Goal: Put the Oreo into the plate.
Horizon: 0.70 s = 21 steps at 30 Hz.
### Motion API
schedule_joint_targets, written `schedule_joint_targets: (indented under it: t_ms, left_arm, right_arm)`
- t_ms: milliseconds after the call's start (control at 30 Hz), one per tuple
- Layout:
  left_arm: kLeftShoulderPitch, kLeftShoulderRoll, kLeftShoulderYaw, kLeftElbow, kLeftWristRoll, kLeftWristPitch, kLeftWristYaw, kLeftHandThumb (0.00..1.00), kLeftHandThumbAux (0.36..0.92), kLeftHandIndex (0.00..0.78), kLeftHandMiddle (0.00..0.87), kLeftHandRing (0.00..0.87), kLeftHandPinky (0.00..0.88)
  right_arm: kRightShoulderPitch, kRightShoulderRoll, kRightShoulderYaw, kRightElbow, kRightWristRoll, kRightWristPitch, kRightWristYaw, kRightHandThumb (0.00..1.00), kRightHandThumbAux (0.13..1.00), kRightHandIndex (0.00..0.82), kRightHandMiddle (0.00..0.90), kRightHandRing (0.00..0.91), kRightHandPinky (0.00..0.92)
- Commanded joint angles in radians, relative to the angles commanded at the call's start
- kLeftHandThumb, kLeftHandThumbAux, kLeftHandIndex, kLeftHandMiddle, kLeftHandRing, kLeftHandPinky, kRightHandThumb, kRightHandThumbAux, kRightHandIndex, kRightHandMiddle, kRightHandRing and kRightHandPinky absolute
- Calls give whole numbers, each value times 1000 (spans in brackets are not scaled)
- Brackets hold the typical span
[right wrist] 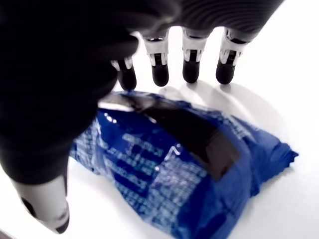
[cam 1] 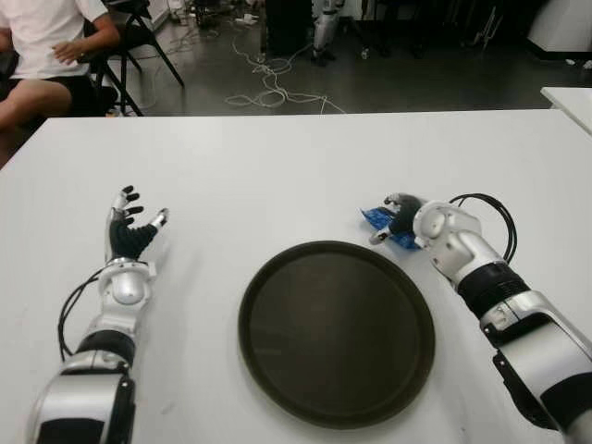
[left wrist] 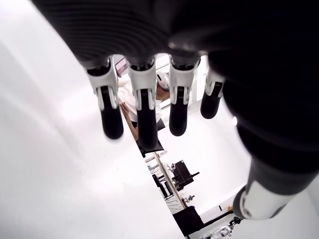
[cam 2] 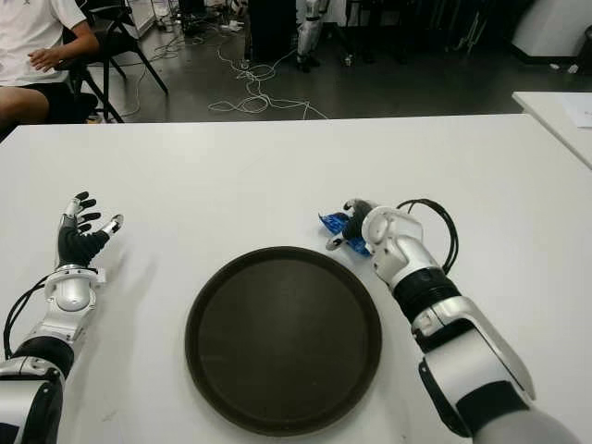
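Observation:
A blue Oreo packet (right wrist: pixel 189 169) lies flat on the white table (cam 1: pixel 277 166), just past the far right rim of the round dark plate (cam 1: pixel 338 333). My right hand (cam 1: pixel 400 217) hovers over the packet. Its fingers (right wrist: pixel 192 69) reach beyond the packet's far side and the thumb (right wrist: pixel 47 209) stands on the near side, spread and not closed on it. In the eye views the packet's left end (cam 2: pixel 331 223) and part of its near side show from under the hand. My left hand (cam 1: pixel 129 229) is at the left of the plate with its fingers (left wrist: pixel 144 114) spread and nothing in them.
A person (cam 1: pixel 46 46) sits on a chair beyond the table's far left corner. Cables (cam 1: pixel 268 83) lie on the floor behind the table. The corner of another white table (cam 1: pixel 573 102) shows at the right edge.

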Motion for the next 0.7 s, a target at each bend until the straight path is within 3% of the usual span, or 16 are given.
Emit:
schedule_joint_targets:
  t_ms: [700]
  left_arm:
    - [0, 0, -4, -2, 1, 2, -1, 200, 694, 89, 174, 208, 248]
  right_arm:
    - [2, -9, 2, 25, -6, -24, -1, 0, 726, 58, 87, 27, 0]
